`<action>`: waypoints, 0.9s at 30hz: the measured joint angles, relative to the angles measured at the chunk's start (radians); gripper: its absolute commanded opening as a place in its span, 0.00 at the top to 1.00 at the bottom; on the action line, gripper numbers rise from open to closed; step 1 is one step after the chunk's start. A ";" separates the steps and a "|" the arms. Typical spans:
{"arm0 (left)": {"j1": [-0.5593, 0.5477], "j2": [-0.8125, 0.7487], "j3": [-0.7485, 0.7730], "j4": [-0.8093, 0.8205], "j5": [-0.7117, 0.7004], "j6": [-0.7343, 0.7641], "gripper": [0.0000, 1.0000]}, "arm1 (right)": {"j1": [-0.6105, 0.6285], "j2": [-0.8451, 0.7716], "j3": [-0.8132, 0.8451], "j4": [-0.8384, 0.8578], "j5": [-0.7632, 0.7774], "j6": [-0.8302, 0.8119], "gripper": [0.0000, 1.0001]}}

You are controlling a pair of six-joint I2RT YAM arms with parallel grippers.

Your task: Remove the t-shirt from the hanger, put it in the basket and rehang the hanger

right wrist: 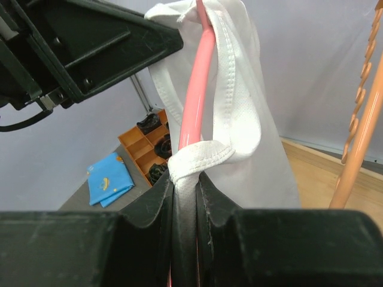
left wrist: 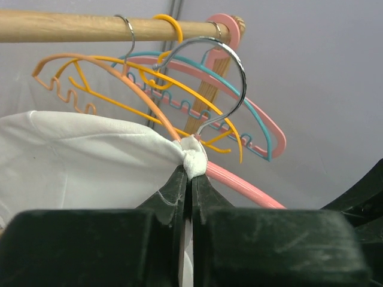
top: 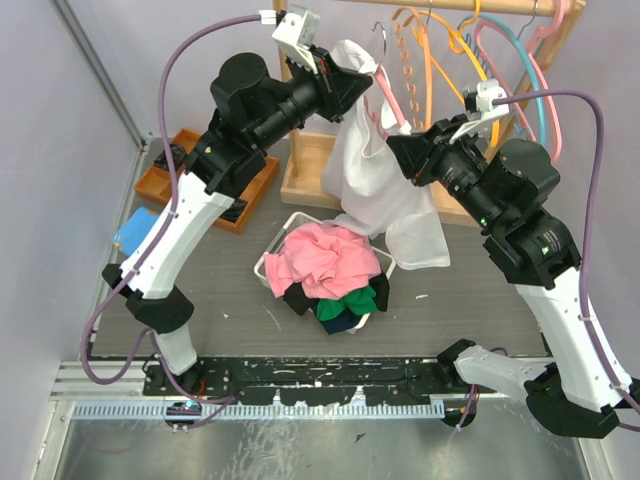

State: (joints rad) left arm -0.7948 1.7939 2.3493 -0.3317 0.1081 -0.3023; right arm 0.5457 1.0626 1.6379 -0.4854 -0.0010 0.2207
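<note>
- One blue cloth (top: 133,232) lies flat at the far left edge of the bench (top: 470,300). It is just beside one orange compartment tray (top: 165,180) that holds dark items.
- The left gripper (left wrist: 191,176) has black, scuffed jaws closed tight on a small bunched knot of the t-shirt (top: 375,180). The knot sits at the neck of the pink hanger (left wrist: 245,182), right under its curved chrome hook (left wrist: 236,66).
- The single t-shirt is white and thin, with stitched double hems. It drapes in soft folds from the pink hanger, held in the air between the two grippers, and its lower edge hangs over the far right corner of the basket (top: 290,222).
- The one white basket sits mid-bench, heaped with a crumpled pink garment (top: 325,258), a green one (top: 350,305) and dark pieces. There is bare grey bench to its right and front.
- The right gripper (right wrist: 185,179) has its jaws closed on a rolled hem of the t-shirt, with the hanger's smooth round pink bar running down between them.
- The round wooden rail (left wrist: 60,25) carries four spare hangers (left wrist: 108,66): orange, yellow, teal and pink. They crowd close behind the right arm.
</note>
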 measured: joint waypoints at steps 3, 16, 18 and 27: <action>-0.005 -0.007 -0.014 -0.015 0.006 0.003 0.56 | 0.000 -0.002 -0.001 0.007 0.005 0.003 0.99; -0.011 -0.058 -0.051 0.010 -0.002 0.088 0.25 | 0.000 -0.005 -0.032 0.019 0.010 0.003 0.99; -0.011 -0.058 -0.068 0.052 -0.002 0.105 0.25 | 0.000 -0.005 -0.034 0.021 0.006 0.003 0.99; -0.011 -0.013 -0.090 0.144 -0.013 0.163 0.30 | 0.000 -0.005 -0.039 0.029 -0.024 0.003 1.00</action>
State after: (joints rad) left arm -0.8062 1.7813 2.2597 -0.1875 0.0956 -0.1390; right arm 0.5457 1.0576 1.5986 -0.4561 -0.0250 0.2241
